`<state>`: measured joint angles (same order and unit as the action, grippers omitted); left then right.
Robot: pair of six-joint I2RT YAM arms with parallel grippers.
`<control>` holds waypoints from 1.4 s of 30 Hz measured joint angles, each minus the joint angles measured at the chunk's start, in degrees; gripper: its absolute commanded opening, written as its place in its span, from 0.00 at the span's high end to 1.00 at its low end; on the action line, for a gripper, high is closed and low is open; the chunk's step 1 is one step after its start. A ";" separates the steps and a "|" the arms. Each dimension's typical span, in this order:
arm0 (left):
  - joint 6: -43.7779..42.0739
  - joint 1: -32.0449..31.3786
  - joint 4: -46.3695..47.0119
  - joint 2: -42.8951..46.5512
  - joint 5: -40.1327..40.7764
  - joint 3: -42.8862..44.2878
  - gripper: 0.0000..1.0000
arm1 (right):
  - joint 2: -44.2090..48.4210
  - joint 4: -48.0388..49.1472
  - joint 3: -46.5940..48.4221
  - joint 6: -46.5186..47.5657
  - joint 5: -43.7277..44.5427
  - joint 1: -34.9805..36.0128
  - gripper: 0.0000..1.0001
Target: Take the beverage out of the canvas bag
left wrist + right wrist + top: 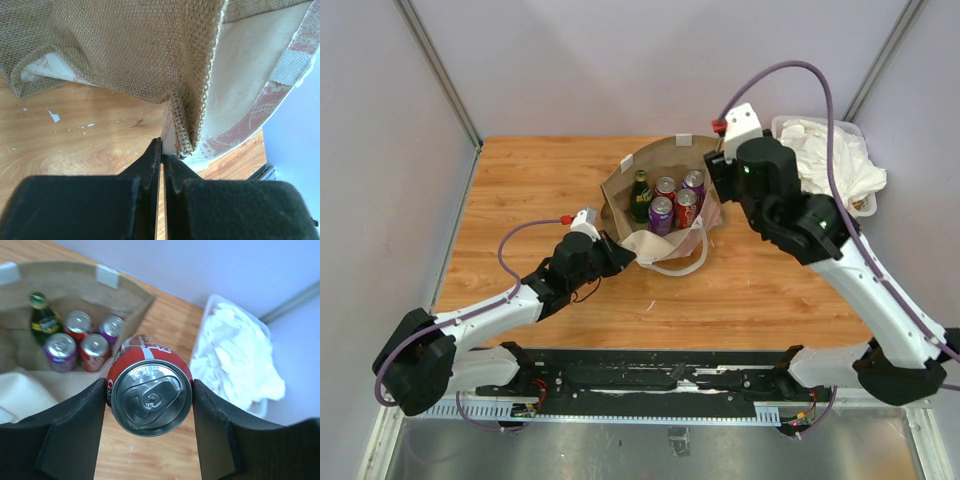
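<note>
Wooden table (530,190): cloth bin (798,121) beside canvas bag (660,156)

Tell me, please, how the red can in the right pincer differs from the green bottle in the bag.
The red can is held up alone in the right pincer; the green bottle stands inside the canvas bag beside four cans. The red can is a squat cylinder with a silver pull-tab lid; the green bottle narrows to a capped neck. Both are unopened drinks.

Some text legible on red can (150,390)
</note>
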<state>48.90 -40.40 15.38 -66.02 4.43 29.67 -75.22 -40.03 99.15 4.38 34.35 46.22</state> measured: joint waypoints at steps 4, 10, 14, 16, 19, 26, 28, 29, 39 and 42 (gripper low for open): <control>0.00 0.00 0.55 -0.59 -0.07 0.00 0.96 | 7.13 0.22 -8.46 -0.72 4.92 -1.01 0.99; -0.02 0.00 0.87 -1.44 -0.26 0.00 0.95 | 11.19 -0.52 -23.37 -6.47 2.89 -8.87 0.99; -0.09 0.02 1.07 -1.51 -0.42 0.00 0.93 | 12.76 0.35 -32.70 -9.79 -0.79 -14.78 0.99; -0.24 0.02 1.25 -1.57 -0.46 -0.04 0.92 | 13.49 1.11 -36.24 -10.80 -2.64 -17.00 0.99; -0.24 0.02 1.53 -1.79 -0.50 -0.24 0.91 | 13.90 3.21 -40.37 -12.22 -6.05 -20.15 0.99; -0.22 0.02 2.08 -2.49 -0.66 -0.44 0.91 | 12.66 9.42 -45.77 -14.91 -12.79 -26.38 0.99; -0.22 0.02 2.10 -2.67 -0.66 -0.44 0.91 | 11.61 10.84 -46.73 -15.17 -13.53 -26.95 0.99; -0.22 0.02 2.12 -2.75 -0.68 -0.44 0.91 | 10.84 11.52 -47.17 -15.41 -14.34 -27.19 0.99; -0.20 0.02 2.21 -3.28 -0.72 -0.46 0.91 | 7.15 15.12 -51.95 -18.12 -17.29 -27.98 0.70; -0.20 0.02 2.27 -3.32 -0.72 -0.48 0.91 | 6.93 16.20 -52.63 -18.43 -17.46 -27.98 0.39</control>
<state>48.71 -40.38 17.65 -69.34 3.70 29.19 -68.29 -23.83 46.52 -14.04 16.88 18.24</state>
